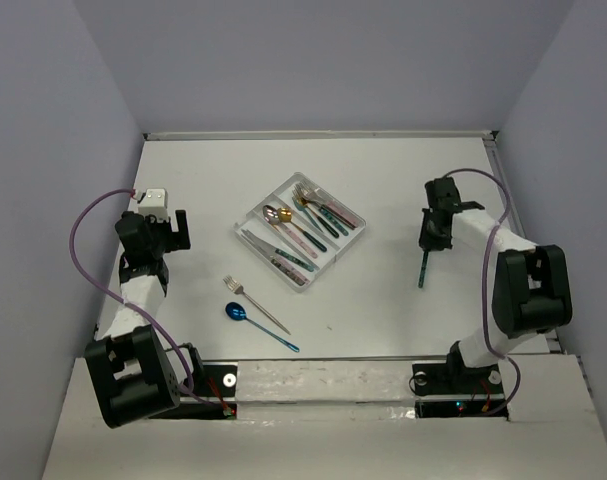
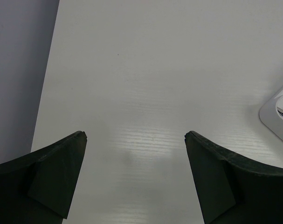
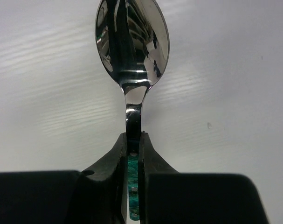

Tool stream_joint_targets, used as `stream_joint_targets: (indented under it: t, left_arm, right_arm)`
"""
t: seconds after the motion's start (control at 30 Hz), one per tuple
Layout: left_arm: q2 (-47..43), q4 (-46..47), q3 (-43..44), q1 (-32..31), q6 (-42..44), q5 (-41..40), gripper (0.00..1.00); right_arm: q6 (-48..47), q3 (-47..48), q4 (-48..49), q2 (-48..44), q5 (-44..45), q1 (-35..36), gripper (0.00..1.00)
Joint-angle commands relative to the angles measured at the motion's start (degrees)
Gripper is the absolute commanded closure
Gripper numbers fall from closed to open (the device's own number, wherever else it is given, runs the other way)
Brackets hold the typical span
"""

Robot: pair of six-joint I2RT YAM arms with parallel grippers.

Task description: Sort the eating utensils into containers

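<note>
My white tray [image 1: 301,230] sits slantwise near the middle of the worktop [image 1: 383,320], its three long compartments running side by side. The compartment nearest the arms holds knives [image 1: 280,256] with teal and pink handles. The middle one holds spoons, among them a gold-headed spoon [image 1: 283,214] lying just beside a silver one. The far compartment holds forks [image 1: 320,208] with teal, pink and dark handles, overlapping each other. Two pieces lie loose on the worktop between the tray and the left arm's base: a silver fork [image 1: 253,302] and, just nearer to me, a blue spoon [image 1: 258,325], both angled the same way and close together, though I cannot tell whether they touch. The right gripper [image 3: 133,140] hangs to the right of the tray, well apart from it, with the forearm reaching inward from the right edge. It is clamped narrowly on the teal-handled spoon [image 3: 132,44], gripping at the neck just below the shiny bowl, and the green handle runs back between the fingers. From above, that spoon hangs from the gripper over bare worktop. The left gripper [image 2: 135,140] is raised at the left side with its fingers [image 2: 57,172] spread wide and nothing between them. A corner of the tray shows at the right edge of its wrist view.
</note>
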Motion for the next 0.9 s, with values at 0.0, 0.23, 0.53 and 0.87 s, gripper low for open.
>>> stream_joint_targets:
  t: [0.0,0.23,0.53,0.87]
  left_arm:
    - [-1.25,3.30,-0.67,0.21,0.70,-0.71,0.01]
    - [-1.78,3.56,-0.93,0.21,0.79,-1.68,0.01]
    - [-1.78,3.47,-1.02,0.21,0.70,-2.03,0.01]
    - [-1.51,3.38,-0.93,0.21,0.79,-1.86,0.01]
  right_arm:
    - [-9.80,15.70,3.25,-6.21,3.09,9.25,1.00]
    - [-32.03,39.60,3.69,9.41,1.15,33.68,1.00]
    - [-33.99,58.36,-2.90,31.84,-1.38,39.76,1.00]
    - [-32.41,54.76,-2.29,36.07,-2.71,40.30,0.98]
